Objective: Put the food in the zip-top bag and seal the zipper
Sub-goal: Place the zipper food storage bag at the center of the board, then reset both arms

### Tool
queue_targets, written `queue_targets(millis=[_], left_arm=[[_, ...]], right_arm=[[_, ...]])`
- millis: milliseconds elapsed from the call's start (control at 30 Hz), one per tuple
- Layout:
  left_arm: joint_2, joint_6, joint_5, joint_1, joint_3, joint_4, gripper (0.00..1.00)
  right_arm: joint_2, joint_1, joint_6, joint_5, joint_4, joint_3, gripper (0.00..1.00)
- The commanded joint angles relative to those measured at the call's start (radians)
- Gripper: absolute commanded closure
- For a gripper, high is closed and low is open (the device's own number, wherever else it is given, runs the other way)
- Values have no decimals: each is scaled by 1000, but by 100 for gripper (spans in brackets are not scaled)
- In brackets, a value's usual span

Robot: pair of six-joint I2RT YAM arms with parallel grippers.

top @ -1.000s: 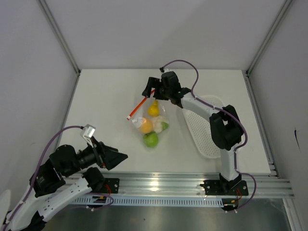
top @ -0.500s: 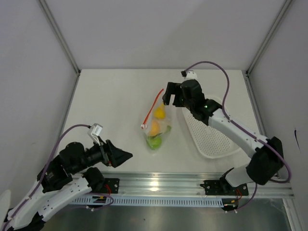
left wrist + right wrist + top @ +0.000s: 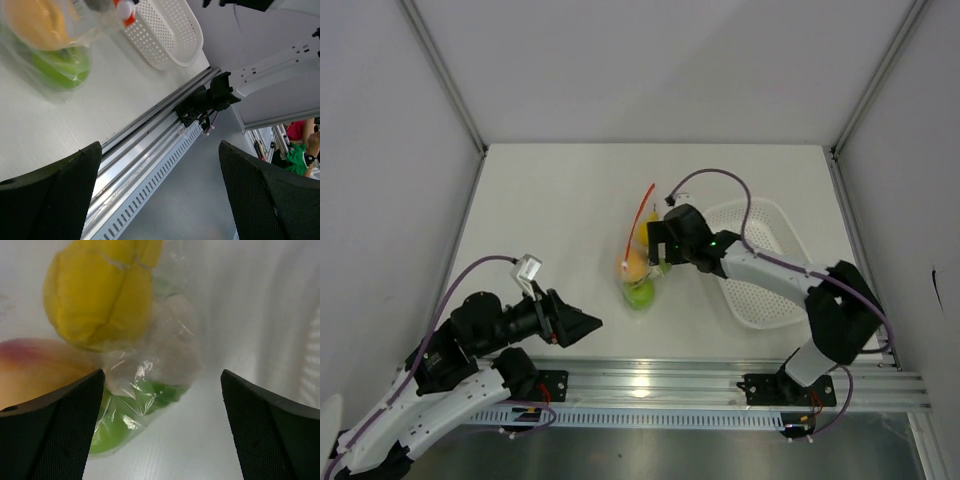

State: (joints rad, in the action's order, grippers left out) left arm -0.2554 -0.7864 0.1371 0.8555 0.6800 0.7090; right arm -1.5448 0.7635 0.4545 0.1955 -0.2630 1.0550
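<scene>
The clear zip-top bag (image 3: 642,262) lies mid-table with its red-orange zipper (image 3: 642,212) running up and away from me. The food sits inside it: a yellow pear (image 3: 646,234), an orange fruit (image 3: 631,268) and a green apple (image 3: 639,293). My right gripper (image 3: 656,244) hovers low at the bag's right side, open. Its wrist view shows the pear (image 3: 100,290), the orange fruit (image 3: 30,367), a whitish piece (image 3: 170,340) and green fruit (image 3: 125,420) through the plastic, reaching between the fingers ungripped. My left gripper (image 3: 592,322) is open near the front edge, holding nothing.
A white perforated basket (image 3: 770,225) lies right of the bag, under the right arm, and shows in the left wrist view as the basket (image 3: 170,30). The aluminium rail (image 3: 650,380) runs along the table's front edge. Grey walls close in on three sides.
The right gripper opened off the zipper end, pulled back toward me and dropped beside the bag. The bag swung narrower and upright. The left gripper crept slightly right.
</scene>
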Motion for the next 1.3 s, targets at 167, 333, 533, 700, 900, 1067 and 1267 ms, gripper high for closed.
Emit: queue_targets(millis=[167,333,533,700,900,1067,1267], left_arm=[[99,-19,-36,2,59,104,1],[139,-39,-42,2,67,139,1],[140,-42,-39,2,50,135,1],[119,-48,-14,4,9,81,0],[90,-68,30,2,-48,-19,1],[58,-76,53,2,-80,-83,1],[28,-108,111,2,-169,-199,0]], right_arm=[[-382,186,7,-19,27,387,1],[-506,241,7,74,-91,602,1],[-384,237,4,176,-122,507,1],[-142,226,21,203,-85,297,1],[104,229,121,266,-104,24,0],[341,243,231,242,-82,-163,1],[479,344,370,402,-267,-270,0]])
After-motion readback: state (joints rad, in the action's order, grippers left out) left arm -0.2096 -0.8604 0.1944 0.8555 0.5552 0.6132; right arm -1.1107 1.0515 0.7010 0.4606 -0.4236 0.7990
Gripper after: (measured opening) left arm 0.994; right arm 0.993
